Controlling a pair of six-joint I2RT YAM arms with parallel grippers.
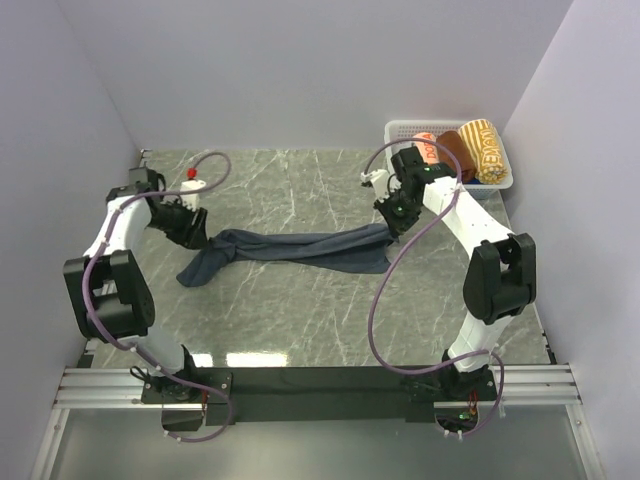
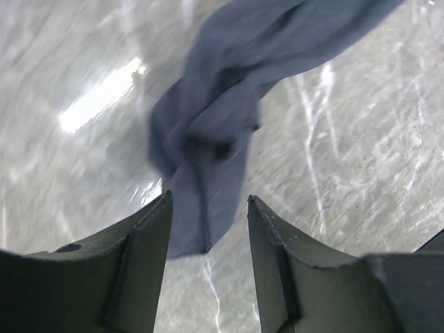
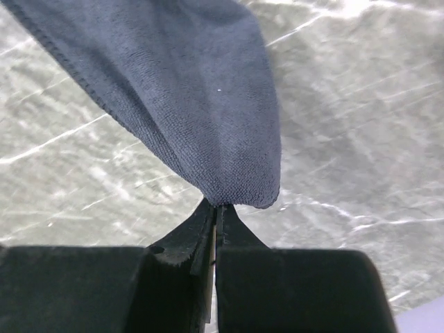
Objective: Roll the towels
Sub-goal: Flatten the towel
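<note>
A dark navy towel (image 1: 300, 250) lies stretched in a bunched strip across the middle of the marble table. My right gripper (image 1: 392, 222) is shut on the towel's right end; in the right wrist view the cloth (image 3: 194, 97) hangs from the pinched fingertips (image 3: 216, 205) above the table. My left gripper (image 1: 192, 232) is open above the towel's left end; in the left wrist view the cloth's corner (image 2: 208, 152) lies on the table just beyond the gap between the spread fingers (image 2: 208, 201). No white tag shows.
A white lattice basket (image 1: 400, 130) at the back right holds several rolled towels in orange, brown and yellow. A small white camera mount with a red top (image 1: 192, 186) sits on the left gripper. Walls close in on both sides.
</note>
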